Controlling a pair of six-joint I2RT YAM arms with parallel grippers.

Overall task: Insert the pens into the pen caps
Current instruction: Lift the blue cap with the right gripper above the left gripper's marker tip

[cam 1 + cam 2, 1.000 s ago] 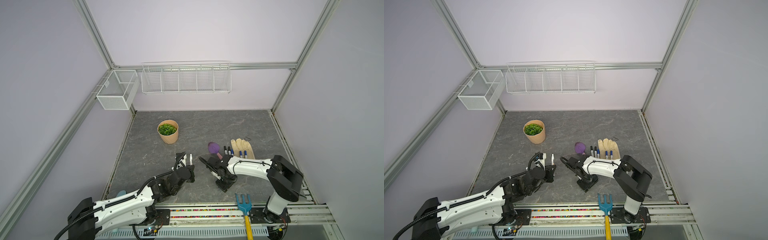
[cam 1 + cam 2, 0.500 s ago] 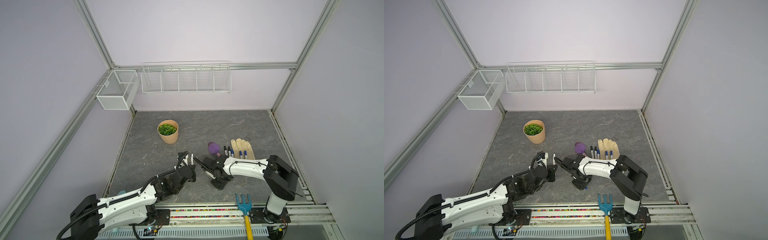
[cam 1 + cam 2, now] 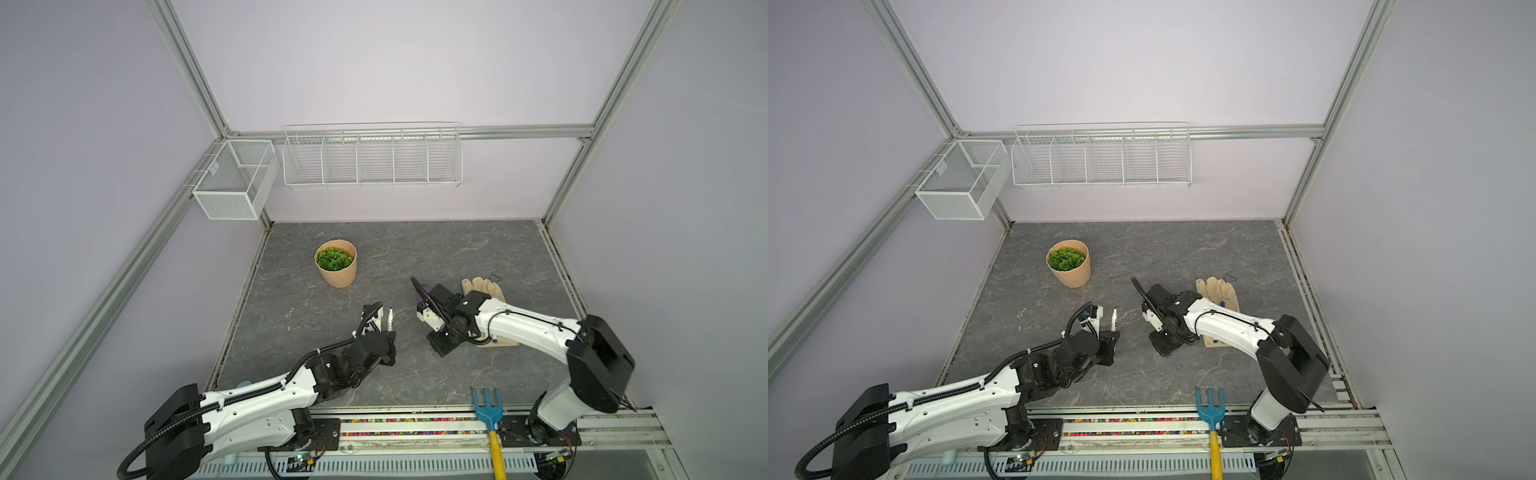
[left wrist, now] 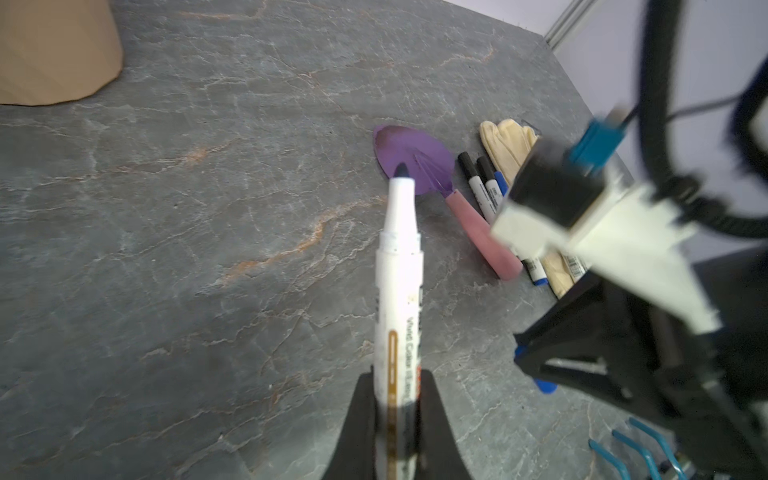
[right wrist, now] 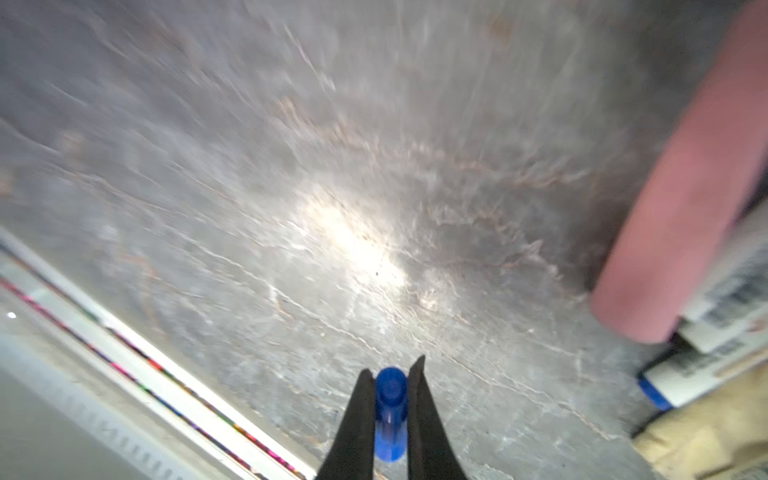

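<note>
Now the left gripper (image 4: pixel 397 376) clamps an uncapped pen (image 4: pixel 399 266), tip toward the far edge of the tabletop (image 3: pixel 415 249), while the right gripper (image 5: pixel 393 365), pinching a blue cap (image 5: pixel 390 415), stands near on its right.

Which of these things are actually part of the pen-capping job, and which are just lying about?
Part of the job: uncapped pen in the left fingers; blue cap in the right fingers; more pens beside the purple trowel.

Just lying about: potted plant; purple trowel; cream glove; blue garden fork; wall baskets.
</note>
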